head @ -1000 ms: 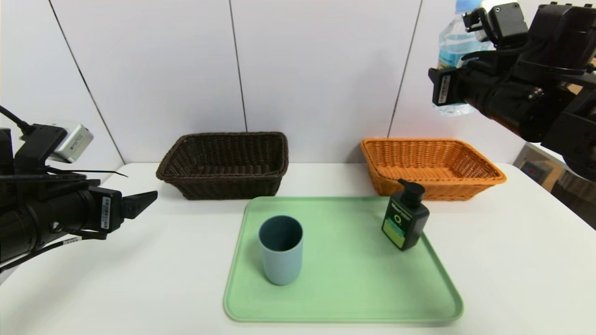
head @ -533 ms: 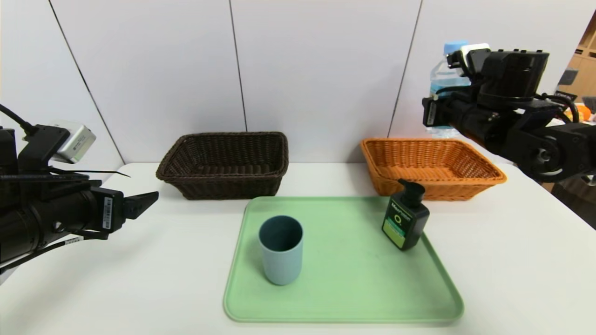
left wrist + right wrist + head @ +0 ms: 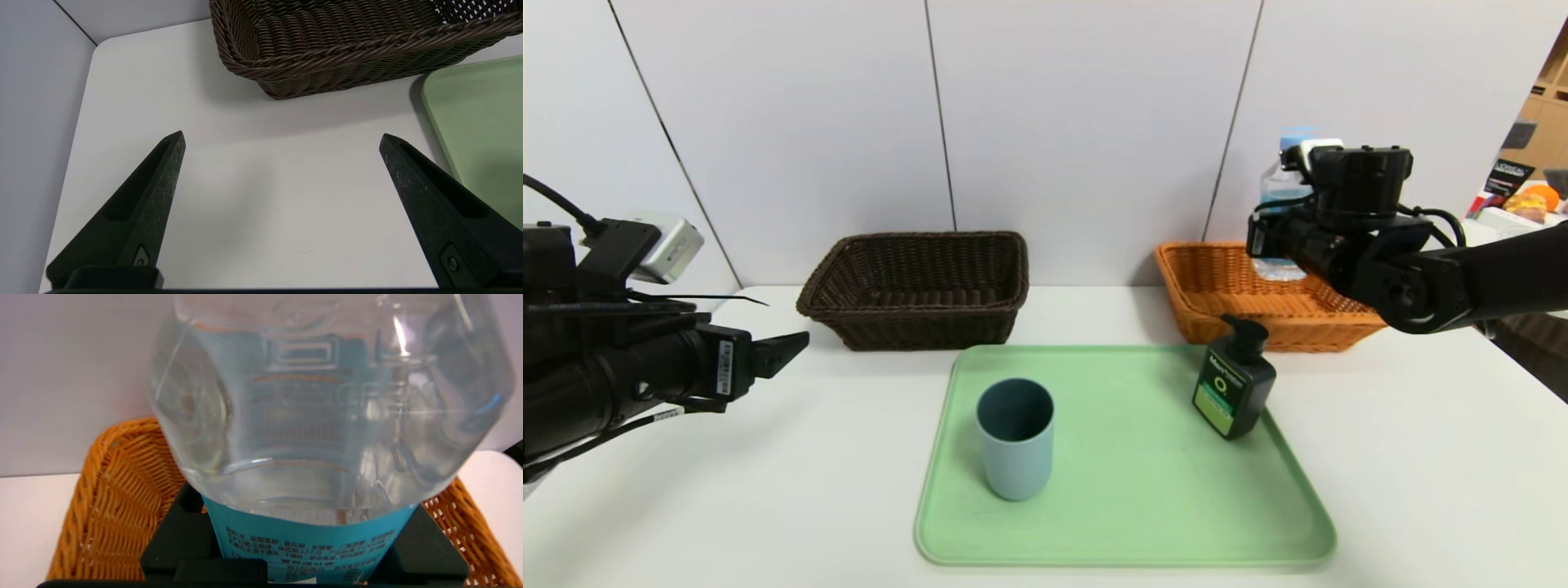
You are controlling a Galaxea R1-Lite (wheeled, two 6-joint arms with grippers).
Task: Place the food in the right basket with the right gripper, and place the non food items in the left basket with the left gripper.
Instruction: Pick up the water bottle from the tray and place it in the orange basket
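The water bottle (image 3: 1282,196) is upright in the right gripper (image 3: 1270,233), its fingers (image 3: 184,535) closed around the blue label, with the base over the orange basket (image 3: 1192,314). The right arm reaches in from three o'clock in the head view, its forearm nearly level and the gripper pointing toward nine o'clock.

At six o'clock from that basket, the black pump bottle (image 3: 1233,388) stands on the green tray (image 3: 1143,523); the blue-grey cup (image 3: 1017,457) stands at about eight o'clock from it, on the same tray. The dark brown basket (image 3: 915,314) sits on the worktop (image 3: 833,506) toward eleven o'clock. The left gripper (image 3: 282,141) hangs at nine o'clock, fingers wide open and holding nothing.
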